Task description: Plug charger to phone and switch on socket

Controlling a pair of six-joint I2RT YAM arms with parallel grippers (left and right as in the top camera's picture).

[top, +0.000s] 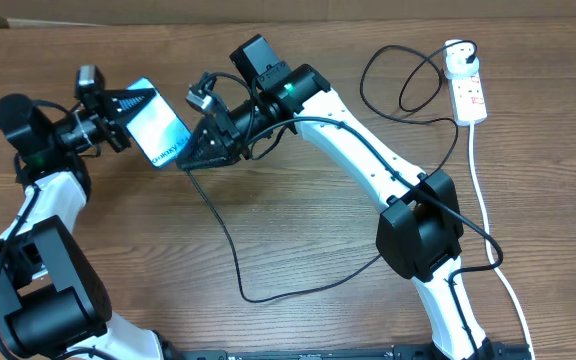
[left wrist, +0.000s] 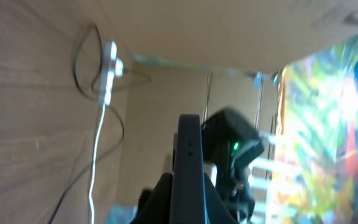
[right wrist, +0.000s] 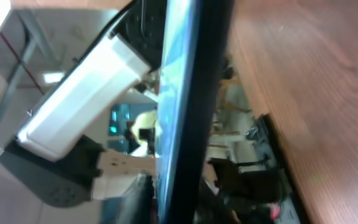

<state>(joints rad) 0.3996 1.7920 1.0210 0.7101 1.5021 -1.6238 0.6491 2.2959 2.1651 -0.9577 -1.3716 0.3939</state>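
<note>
Slim glossy cyan-screened phone (top: pixel 158 135) over wood-grain table (top: pixel 318 230)

The table (top: pixel 298 230) is of brown wood with a fine grain. Near its far right corner lies the socket (top: pixel 468 95), a white strip with its length along the right edge. Its white cord (top: pixel 483 215) runs on the wood beside that edge, down to the near edge. The charger (top: pixel 245 297) – a thin black cable – makes a loose loop just beside the socket, then goes toward the near edge and bends across the middle of the table, where it rises off the wood toward the far left.
</note>
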